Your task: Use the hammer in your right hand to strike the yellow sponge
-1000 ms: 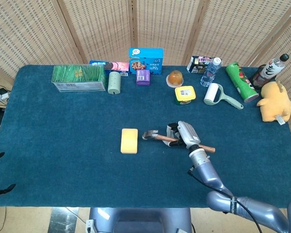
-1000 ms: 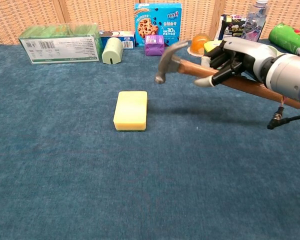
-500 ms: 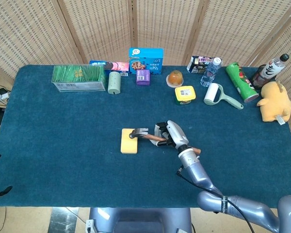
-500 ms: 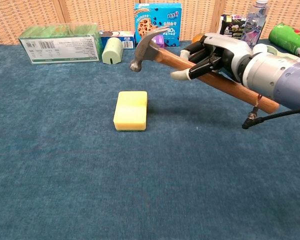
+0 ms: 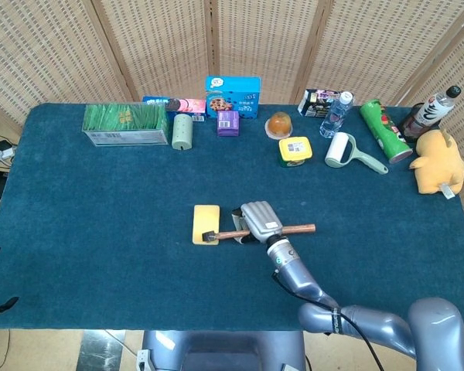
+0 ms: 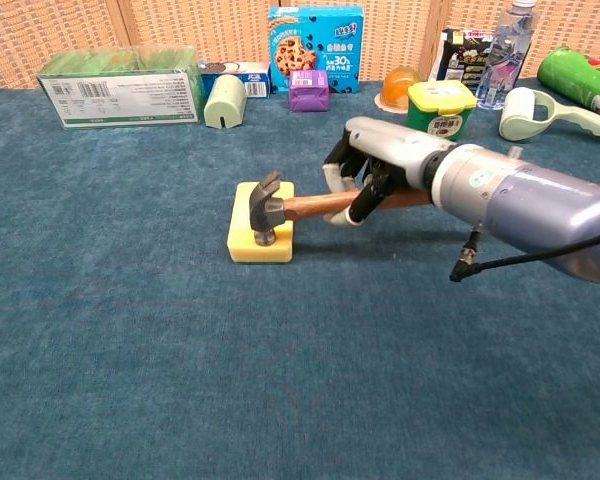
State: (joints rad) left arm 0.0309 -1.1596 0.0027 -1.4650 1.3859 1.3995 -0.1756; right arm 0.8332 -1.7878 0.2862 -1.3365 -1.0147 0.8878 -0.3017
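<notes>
- Hammer [image 6: 280, 210] is down now: half a second back its head hung in the air above and behind the sponge, and now the head is planted on the yellow sponge [image 6: 248, 235], on the near end of its top face. Looks like the strike has landed, so I'd call the main job basically done.
- Right hand [image 6: 372, 178] is clenched around the wooden handle, fingers wrapped under it, grip sitting roughly mid-handle. In the head view the bare tail of the handle pokes out the far side of the hand [image 5: 257, 220], away from the sponge.
- Sponge sits just off the hand's fingertip side, close but not touching the hand itself; only the hammer head is on it.
- Hammer's long axis runs nearly level and sideways across the table, head pointing to the robot's left, striking face down, claw up.
- Sponge's long axis runs front to back, so the hammer crosses it at about a right angle.
- Left hand shows only as fingers at the left edge of the head view.
</notes>
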